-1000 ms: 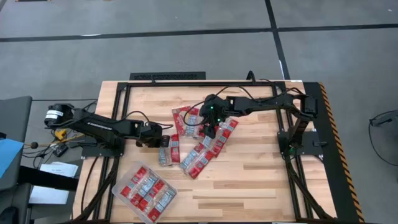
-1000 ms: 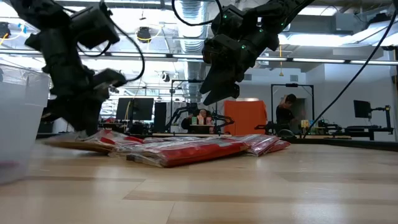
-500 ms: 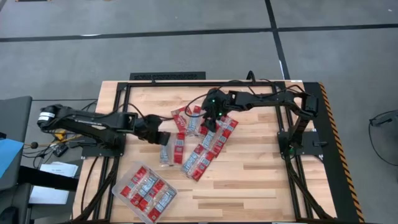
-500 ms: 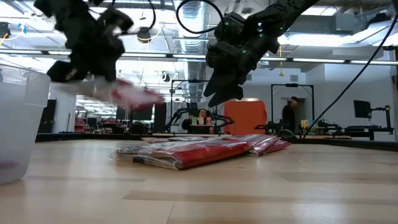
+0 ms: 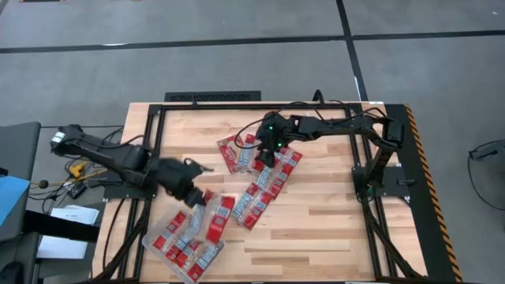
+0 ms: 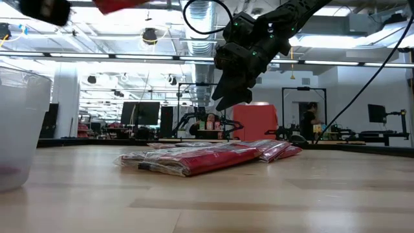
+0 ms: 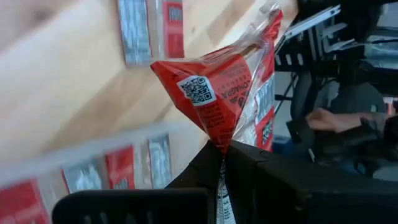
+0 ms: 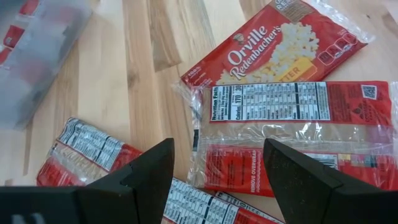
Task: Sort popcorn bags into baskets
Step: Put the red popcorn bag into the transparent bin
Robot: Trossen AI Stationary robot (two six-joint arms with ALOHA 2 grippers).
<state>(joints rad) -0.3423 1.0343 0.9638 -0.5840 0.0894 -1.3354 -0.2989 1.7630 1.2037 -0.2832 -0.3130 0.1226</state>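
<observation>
The left gripper (image 5: 197, 195) hangs above the tabletop (image 5: 316, 229) at the near-left, just past the far edge of the clear tray (image 5: 155, 232). Its jaws are pressed together on the edge of 1 popcorn bag (image 7: 233, 93), which stands up from between them, red with a white panel and a square code patch, folded and lifted clear of the wood. In the low view only a red corner of this packet (image 6: 119, 5) shows at the top edge.

The tray sits at the near-left corner of the tabletop, with several red-and-white packets (image 5: 183, 241) lying flat inside it; the exact count cannot be told.

The right gripper (image 5: 267, 158) hovers over the loose pile of packets (image 5: 260, 185) near the middle of the tabletop, jaws spread wide and holding nothing. In the right wrist view, a packet lying label-side up (image 8: 298, 134) is directly between and beyond the 2 spread fingers (image 8: 298, 174), touching a second packet with the printed popcorn front (image 8: 273, 46) beside it. A third packet (image 8: 93, 155) lies nearer the other finger, and the tray shows blurred at the corner. From table height the pile (image 6: 207, 155) lies flat below the raised right gripper (image 6: 226, 97), with clear space between them.

A person (image 6: 312, 120) stands in the room well behind the tabletop.
</observation>
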